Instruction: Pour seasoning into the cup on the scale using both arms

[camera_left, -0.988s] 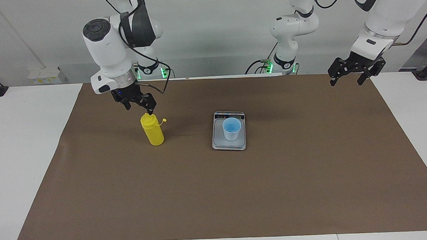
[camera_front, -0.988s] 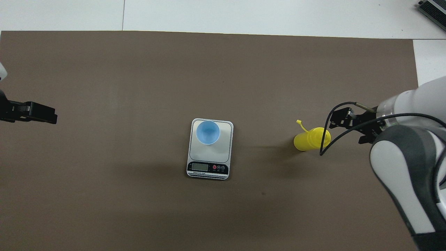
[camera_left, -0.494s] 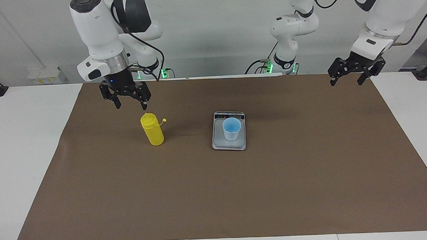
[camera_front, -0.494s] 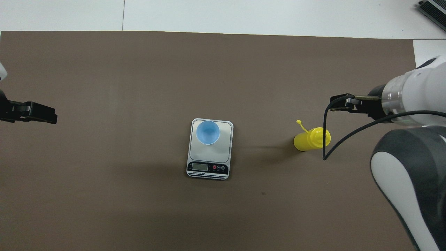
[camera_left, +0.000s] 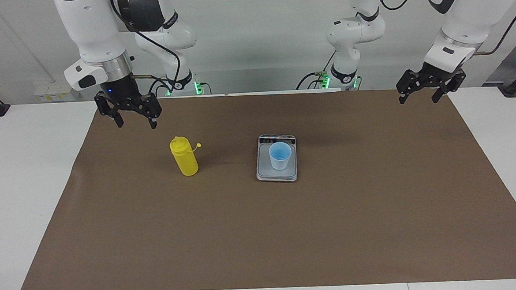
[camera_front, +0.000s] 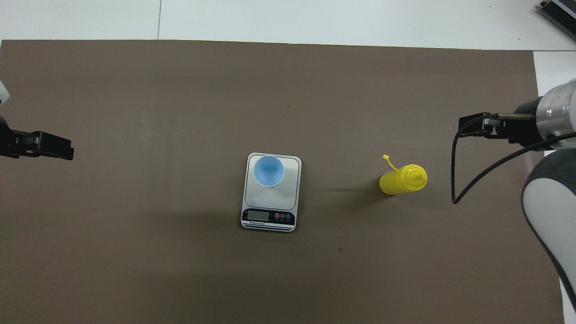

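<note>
The yellow seasoning bottle (camera_left: 184, 157) (camera_front: 402, 179) stands upright on the brown mat, its small tethered cap hanging off to the side. It is beside the scale, toward the right arm's end of the table. The light-blue cup (camera_left: 280, 155) (camera_front: 268, 170) sits on the grey scale (camera_left: 264, 173) (camera_front: 280, 199). My right gripper (camera_left: 136, 125) (camera_front: 470, 127) hangs open and empty over the mat, clear of the bottle. My left gripper (camera_left: 418, 101) (camera_front: 58, 146) waits open and empty over the mat's edge at the left arm's end.
A brown mat (camera_left: 262, 233) covers most of the white table (camera_left: 25, 175). The scale's display strip (camera_front: 268, 218) faces the robots. A black cable (camera_front: 454, 180) loops down from the right wrist near the bottle.
My right gripper has risen from just above the bottle's top and drawn away toward the right arm's end of the table. Bottle, cup, scale and left arm have not moved.
</note>
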`<action>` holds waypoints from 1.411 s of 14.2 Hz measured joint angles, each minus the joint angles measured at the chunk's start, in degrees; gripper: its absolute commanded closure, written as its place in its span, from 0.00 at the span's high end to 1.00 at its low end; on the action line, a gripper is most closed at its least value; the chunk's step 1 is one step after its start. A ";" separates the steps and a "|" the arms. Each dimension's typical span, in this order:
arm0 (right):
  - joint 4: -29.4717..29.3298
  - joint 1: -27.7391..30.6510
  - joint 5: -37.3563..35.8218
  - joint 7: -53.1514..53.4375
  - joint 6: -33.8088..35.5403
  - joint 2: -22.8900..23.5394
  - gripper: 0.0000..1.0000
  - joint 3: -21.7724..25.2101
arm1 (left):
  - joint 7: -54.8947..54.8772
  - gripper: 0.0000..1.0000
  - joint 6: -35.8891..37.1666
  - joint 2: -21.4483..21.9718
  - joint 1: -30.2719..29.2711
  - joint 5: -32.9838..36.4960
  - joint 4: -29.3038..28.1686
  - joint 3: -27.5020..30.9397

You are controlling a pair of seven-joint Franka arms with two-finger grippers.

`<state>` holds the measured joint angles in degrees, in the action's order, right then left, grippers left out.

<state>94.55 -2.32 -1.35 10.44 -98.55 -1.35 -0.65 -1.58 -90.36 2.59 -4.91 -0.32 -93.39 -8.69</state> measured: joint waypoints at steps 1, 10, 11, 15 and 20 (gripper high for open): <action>-0.92 0.67 0.00 -0.82 2.17 0.00 1.00 0.03 | 0.00 1.00 0.00 0.00 0.00 0.00 0.00 0.00; -0.96 -0.30 0.00 -1.62 7.11 0.09 1.00 -0.65 | 0.00 1.00 0.00 0.00 0.00 0.00 0.00 0.00; -0.57 -0.30 0.00 -1.62 7.11 0.04 1.00 -0.66 | 0.00 1.00 0.00 0.00 0.00 0.00 0.00 0.00; 0.10 -0.30 0.00 -1.62 7.11 -0.31 1.00 -0.66 | 0.00 1.00 0.00 0.00 0.00 0.00 0.00 0.00; 0.13 -0.30 0.08 -1.62 7.11 -0.36 1.00 -0.66 | 0.00 1.00 0.00 0.00 0.00 0.00 0.00 0.00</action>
<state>94.67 -2.62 -1.27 8.82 -91.44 -1.71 -1.31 -1.58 -90.36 2.59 -4.91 -0.32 -93.39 -8.69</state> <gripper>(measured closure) 0.000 0.000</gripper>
